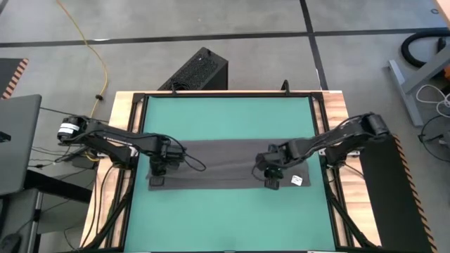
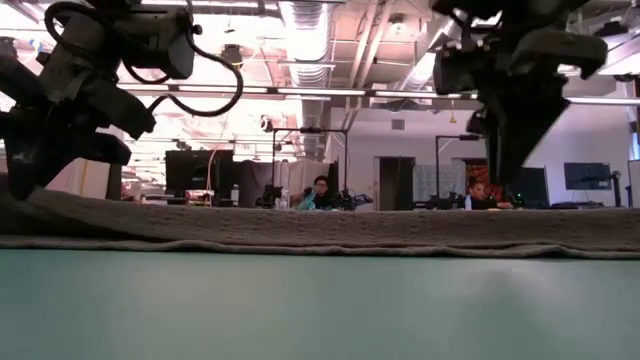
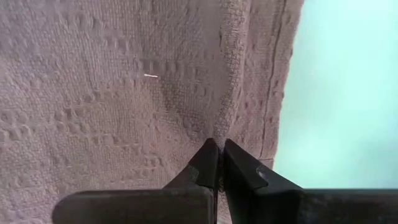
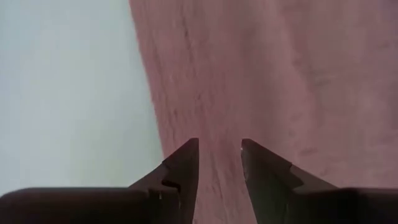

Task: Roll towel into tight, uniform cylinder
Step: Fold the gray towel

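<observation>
With its far edge hidden in the low view, the dark charcoal-grey rectangular cloth towel [image 1: 225, 163] is laid across the green mat [image 1: 228, 119], pinched by the left gripper [image 3: 219, 155] at one end and with the parted right gripper [image 4: 220, 155] above it near the other.

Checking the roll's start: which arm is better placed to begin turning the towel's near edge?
Probably left: its tool is shut on the dark grey cloth towel; the right tool is above the cloth with fingers apart.
</observation>
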You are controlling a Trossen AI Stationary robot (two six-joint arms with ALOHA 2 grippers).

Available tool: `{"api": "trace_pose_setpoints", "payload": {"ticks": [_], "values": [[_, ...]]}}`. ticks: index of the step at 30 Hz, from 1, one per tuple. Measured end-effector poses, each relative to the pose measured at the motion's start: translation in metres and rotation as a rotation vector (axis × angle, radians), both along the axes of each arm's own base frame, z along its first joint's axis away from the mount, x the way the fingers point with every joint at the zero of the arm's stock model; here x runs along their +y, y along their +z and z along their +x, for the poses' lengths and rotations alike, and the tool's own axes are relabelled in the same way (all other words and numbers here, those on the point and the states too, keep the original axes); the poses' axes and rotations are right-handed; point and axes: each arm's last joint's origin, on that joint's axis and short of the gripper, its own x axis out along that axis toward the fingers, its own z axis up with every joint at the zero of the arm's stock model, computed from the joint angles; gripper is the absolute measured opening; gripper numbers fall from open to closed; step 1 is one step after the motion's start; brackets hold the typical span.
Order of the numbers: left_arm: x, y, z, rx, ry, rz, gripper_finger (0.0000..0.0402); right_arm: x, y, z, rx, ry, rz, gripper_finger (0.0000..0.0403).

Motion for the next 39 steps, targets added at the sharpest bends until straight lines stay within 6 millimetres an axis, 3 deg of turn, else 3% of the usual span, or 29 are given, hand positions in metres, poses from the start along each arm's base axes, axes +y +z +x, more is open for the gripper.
{"api": "trace_pose_setpoints", "payload": {"ticks": [18,23,32,39], "values": [[0.001,0.003,-0.001,-0.024,-0.013,0.013,0.0,0.031,-0.053,0.007,0.21,0.095,-0.132,0.0122],[0.001,0.003,-0.001,-0.023,0.0,0.023,0.0,0.033,-0.054,0.004,0.23,0.101,-0.168,0.0123],[0.001,0.003,-0.001,-0.019,0.016,0.023,0.0,0.031,-0.04,0.0,0.183,0.091,-0.152,0.0123],[0.001,0.003,-0.001,-0.013,0.039,0.023,0.0,0.029,-0.046,-0.005,0.201,0.101,-0.189,0.0123]]}}
